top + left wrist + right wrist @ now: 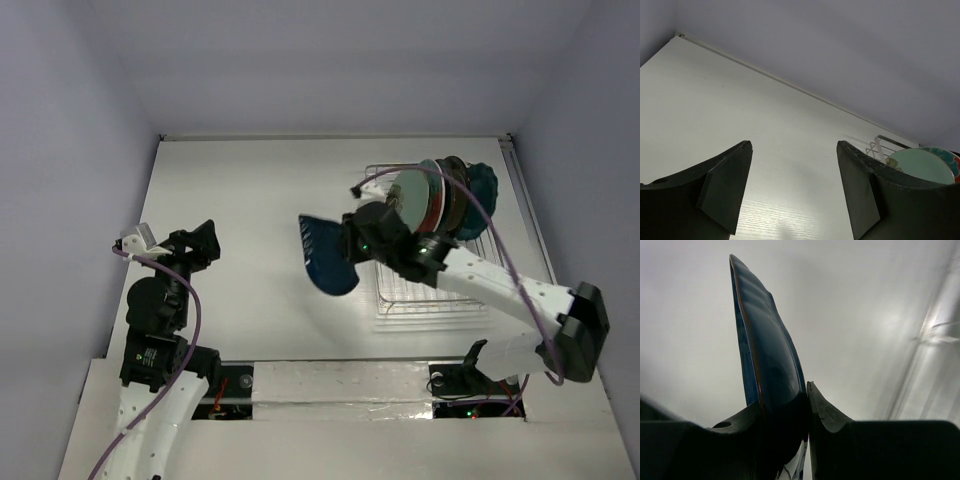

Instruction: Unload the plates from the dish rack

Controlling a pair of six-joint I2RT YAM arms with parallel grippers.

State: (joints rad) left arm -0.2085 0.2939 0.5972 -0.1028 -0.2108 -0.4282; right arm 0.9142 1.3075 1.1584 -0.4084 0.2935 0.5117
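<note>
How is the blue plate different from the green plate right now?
The blue plate is dark and leaf-shaped; the green plate is pale and round. The blue plate is clamped in the right gripper, outside the rack; the green plate stands in the rack. Both are glazed.

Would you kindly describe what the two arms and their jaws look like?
The left arm and the right arm both have white links joined by black motor housings. A purple cable loops along each. The jaws are matte black and wedge-shaped, with flat inner faces.
</note>
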